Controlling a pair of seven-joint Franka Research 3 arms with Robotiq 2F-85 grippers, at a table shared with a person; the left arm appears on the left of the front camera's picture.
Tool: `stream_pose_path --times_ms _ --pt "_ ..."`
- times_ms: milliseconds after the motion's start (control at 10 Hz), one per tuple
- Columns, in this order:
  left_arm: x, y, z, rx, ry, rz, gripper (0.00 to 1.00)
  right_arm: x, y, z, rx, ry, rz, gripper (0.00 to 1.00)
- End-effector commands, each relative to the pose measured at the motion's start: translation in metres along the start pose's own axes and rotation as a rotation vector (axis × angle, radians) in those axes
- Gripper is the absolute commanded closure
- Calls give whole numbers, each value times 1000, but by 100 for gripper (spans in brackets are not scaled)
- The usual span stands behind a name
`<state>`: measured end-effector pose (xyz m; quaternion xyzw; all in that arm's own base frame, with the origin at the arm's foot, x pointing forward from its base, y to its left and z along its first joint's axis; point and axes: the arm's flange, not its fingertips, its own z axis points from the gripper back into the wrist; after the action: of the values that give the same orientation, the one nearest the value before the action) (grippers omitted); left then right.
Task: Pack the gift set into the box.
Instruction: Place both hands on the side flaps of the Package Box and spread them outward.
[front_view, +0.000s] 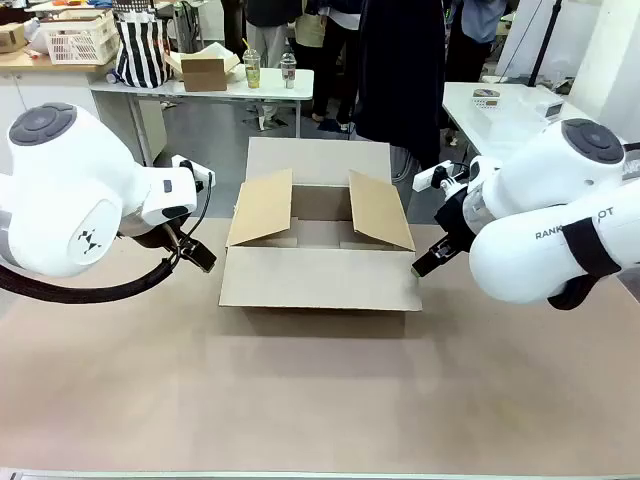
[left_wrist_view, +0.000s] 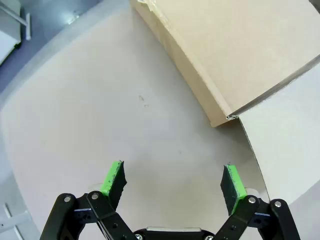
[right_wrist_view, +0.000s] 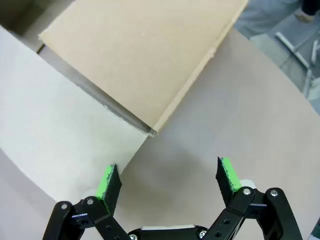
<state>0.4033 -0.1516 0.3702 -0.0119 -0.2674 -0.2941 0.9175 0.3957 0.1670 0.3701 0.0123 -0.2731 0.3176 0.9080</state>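
The box (front_view: 320, 280) sat open on the table (front_view: 300, 400). Its near flap was folded out flat towards the robot, its far flap was laid back, and the two side flaps stood up at a slant. The left gripper (front_view: 200, 258) hung low just beside the box's near left corner, fingers spread wide with nothing between the green pads (left_wrist_view: 114, 177). The right gripper (front_view: 426, 264) hung just beside the near right corner, likewise apart and empty. As far as could be seen, neither touched the cardboard.

The packing looked to be at its opening step, with the box ready and both grippers waiting for the gift set. The next move would call for the set to be brought to the box, perhaps handed over from the far side. It would then need to be held level by its edges and lowered between the raised side flaps, which could catch it.

Most of the box's floor was hidden behind the near wall and side flaps, so whether anything lay inside could not be told. Beyond the box stood a person (front_view: 400, 70) in dark clothes, cut off by the top edge, whose hands could not be made out. Each wrist view took in one corner of the box and the table beside it.
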Motion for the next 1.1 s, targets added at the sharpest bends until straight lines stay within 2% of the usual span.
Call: stream_pose_path --times_ms 0,1000 --pt "0 0 0 0 0 0 0 1 0 0 -1 -3 0 0" --pt "0 0 0 0 0 0 0 1 0 0 -1 -3 0 0"
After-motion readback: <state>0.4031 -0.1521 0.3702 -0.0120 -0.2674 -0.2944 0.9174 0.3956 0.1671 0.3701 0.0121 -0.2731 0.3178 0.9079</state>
